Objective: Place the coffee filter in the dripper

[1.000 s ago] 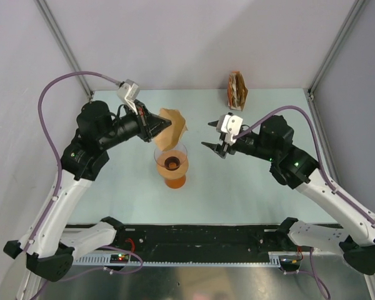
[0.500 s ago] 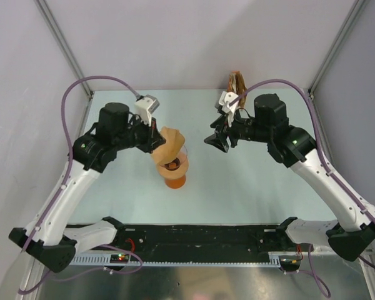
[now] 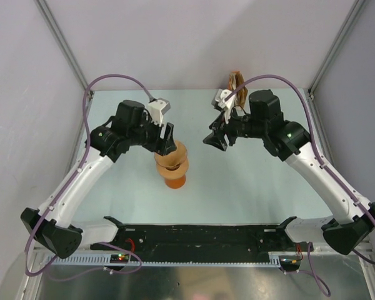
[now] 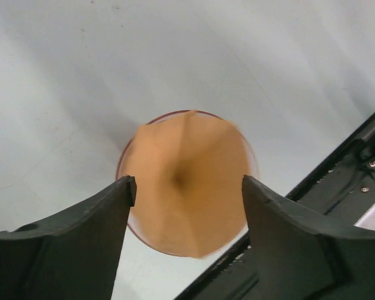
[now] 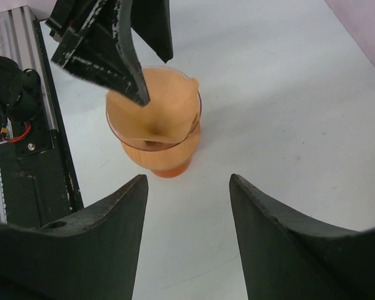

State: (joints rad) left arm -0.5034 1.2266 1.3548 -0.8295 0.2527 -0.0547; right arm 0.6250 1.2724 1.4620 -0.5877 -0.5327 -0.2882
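**Filter's down in the cone, left claw has let go**

Since half a second ago the left arm has swung in over the dripper [image 3: 182,165], and the paper it was carrying is no longer up at the fingers. The coffee filter [image 5: 151,111] now sits straight below the left claw [image 4: 189,186], inside the dripper's rim, point down. That claw is spread wide with nothing in it. One fold of the paper pokes a bit above the rim on the side facing the right claw [image 5: 187,182], which is also spread and empty, with the dripper well out in front of it.

I'd call this the release step, basically done. The next move should be the left claw lifting straight up, so it doesn't snag that raised fold.
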